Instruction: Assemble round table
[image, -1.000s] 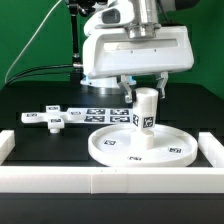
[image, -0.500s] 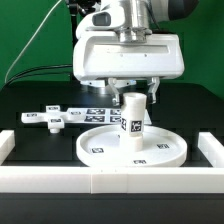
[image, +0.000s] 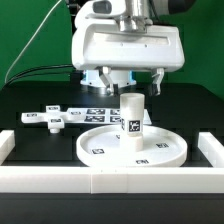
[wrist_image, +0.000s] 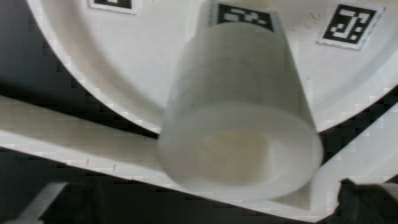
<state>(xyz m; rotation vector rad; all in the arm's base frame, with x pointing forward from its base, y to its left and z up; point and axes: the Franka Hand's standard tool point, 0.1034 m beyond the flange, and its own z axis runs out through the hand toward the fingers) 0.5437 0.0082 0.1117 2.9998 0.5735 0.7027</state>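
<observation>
The large white disc (image: 100, 148) lies flat on the black table. The short cylinder leg (image: 131, 120) stands upright at its middle, tag facing front. My gripper (image: 131, 82) hangs just above the leg's top, open, with one finger on each side and touching nothing. The cross-shaped piece (image: 50, 117) lies on the table at the exterior view's left of the disc. In the wrist view I look down the leg (wrist_image: 240, 110) onto the disc (wrist_image: 125, 60) and its tags.
The marker board (image: 100, 108) lies behind the disc. A white wall (image: 110, 180) runs along the table's front, with raised ends at the exterior view's left (image: 6, 145) and right (image: 214, 150). It also crosses the wrist view (wrist_image: 71, 135).
The leg and disc shifted toward the exterior view's left with the gripper around the leg. The gripper has since opened wider and risen off the leg.
</observation>
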